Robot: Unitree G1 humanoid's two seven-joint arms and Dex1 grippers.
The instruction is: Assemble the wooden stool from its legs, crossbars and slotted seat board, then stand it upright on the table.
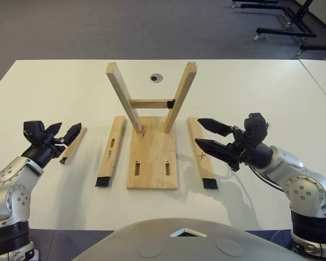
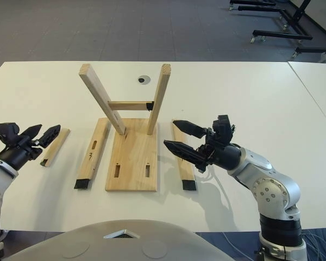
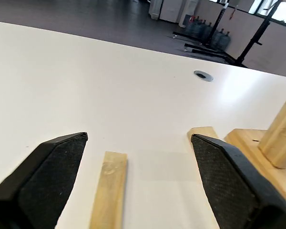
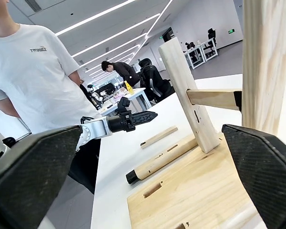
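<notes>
Right gripper (image 1: 199, 132): near right, fingers spread wide over the right loose leg (image 1: 201, 152), holding nothing.
Left gripper (image 1: 67, 130): near left, fingers wide; short crossbar (image 1: 73, 144) lies on the worktop between them, ungripped.
Seat board (image 1: 152, 155): flat at centre, two open slots toward its near edge.
Standing legs (image 1: 124, 98): two, upright at the board's far end, joined by a crossbar (image 1: 150, 103).
Left loose leg (image 1: 111, 150): flat just left of the board, black tip nearest.
Left wrist view: looks along the short crossbar's end between the finger pads.
Right wrist view: looks across the board and standing legs to the left gripper.
Worktop (image 1: 54, 92): white, round grommet (image 1: 155, 78) at the far side.
Room: dark grey floor (image 1: 125, 27), black wheeled frames (image 1: 285, 24) far right.
</notes>
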